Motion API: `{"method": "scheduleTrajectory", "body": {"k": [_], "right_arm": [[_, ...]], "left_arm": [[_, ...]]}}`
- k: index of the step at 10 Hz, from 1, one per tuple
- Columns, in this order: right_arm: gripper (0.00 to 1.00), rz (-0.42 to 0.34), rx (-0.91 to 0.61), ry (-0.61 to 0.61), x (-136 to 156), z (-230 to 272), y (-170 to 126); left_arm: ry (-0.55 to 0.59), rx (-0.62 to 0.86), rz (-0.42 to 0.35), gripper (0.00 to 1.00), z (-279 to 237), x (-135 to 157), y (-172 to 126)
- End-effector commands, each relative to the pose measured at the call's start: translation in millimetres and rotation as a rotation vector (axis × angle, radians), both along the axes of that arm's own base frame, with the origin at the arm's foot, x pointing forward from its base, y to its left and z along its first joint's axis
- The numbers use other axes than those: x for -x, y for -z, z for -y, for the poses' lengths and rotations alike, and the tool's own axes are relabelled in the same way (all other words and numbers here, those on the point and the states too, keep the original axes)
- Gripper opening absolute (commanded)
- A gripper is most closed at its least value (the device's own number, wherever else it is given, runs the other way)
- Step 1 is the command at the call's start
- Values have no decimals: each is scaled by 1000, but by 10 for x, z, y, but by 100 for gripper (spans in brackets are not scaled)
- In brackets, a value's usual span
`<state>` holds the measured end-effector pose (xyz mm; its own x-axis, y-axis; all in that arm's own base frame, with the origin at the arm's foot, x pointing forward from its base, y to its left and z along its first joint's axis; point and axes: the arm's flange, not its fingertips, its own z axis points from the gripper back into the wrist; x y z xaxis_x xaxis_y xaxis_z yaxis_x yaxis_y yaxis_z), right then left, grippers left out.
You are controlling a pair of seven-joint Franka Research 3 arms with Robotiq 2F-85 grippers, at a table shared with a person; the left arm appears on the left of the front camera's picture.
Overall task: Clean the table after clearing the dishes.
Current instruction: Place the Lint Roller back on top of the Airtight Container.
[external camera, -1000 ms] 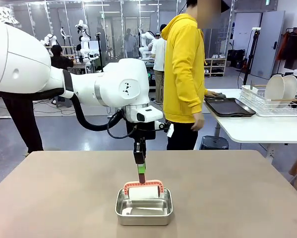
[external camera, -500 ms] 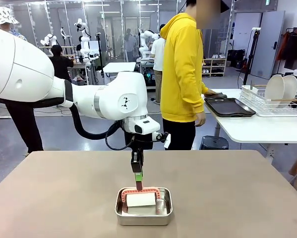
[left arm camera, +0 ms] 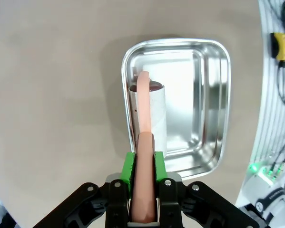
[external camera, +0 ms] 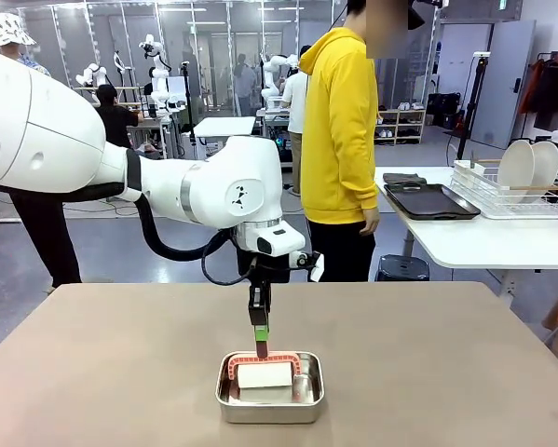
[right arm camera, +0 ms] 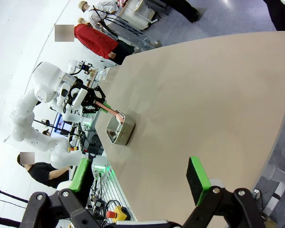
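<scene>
A: Where does the left gripper (external camera: 261, 336) stand relative to the roller (external camera: 265, 374)?

B: Directly above it. Its jaws are clamped on the salmon-pink handle (left arm camera: 143, 142), and the white roll sits down inside the steel pan (external camera: 270, 402), which rests on the table (external camera: 465, 372) near the robot's edge, about midway across.

A: Which way does the roll's long axis run?

B: In the front view it lies left to right, parallel to the table's near edge. In the left wrist view the roll hugs one long wall of the pan, and the handle runs from the fingers (left arm camera: 127, 168) out over the roll and curves down to one of its ends.

A: So the coming move turns on that?

B: I'd judge so. To wipe the tabletop the roller has to come straight up over the pan's rim first, then travel across its own axis (a roller only rolls that way), so toward or away from the person's side.

A: And the right gripper (right arm camera: 137, 190)?

B: Spread wide, holding nothing, hanging well apart from the pan. The left arm is plainly the nearer one.

A: The dishes?

B: White plates (external camera: 525, 168) stand in a wire rack (external camera: 502, 200) on the white side table, beside a dark tray (external camera: 432, 200); the brown tabletop carries just the pan.
</scene>
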<state>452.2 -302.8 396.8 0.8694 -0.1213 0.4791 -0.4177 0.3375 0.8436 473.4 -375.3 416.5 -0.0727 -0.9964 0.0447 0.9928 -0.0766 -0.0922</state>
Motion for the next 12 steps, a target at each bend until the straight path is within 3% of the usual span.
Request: {"method": "scheduleTrajectory", "body": {"k": [1, 10, 11, 12], "right_arm": [[100, 9, -6, 4, 44, -45, -21], [100, 9, -6, 4, 44, -45, -21], [100, 9, -6, 4, 44, -45, -21], [100, 9, -6, 4, 44, -45, -21]], "left_arm": [[-38, -56, 74, 21, -30, -55, 352], [-27, -73, 56, 21, 96, -123, 477], [24, -91, 70, 21, 66, -117, 415], [-28, -41, 18, 21, 143, 24, 35]]}}
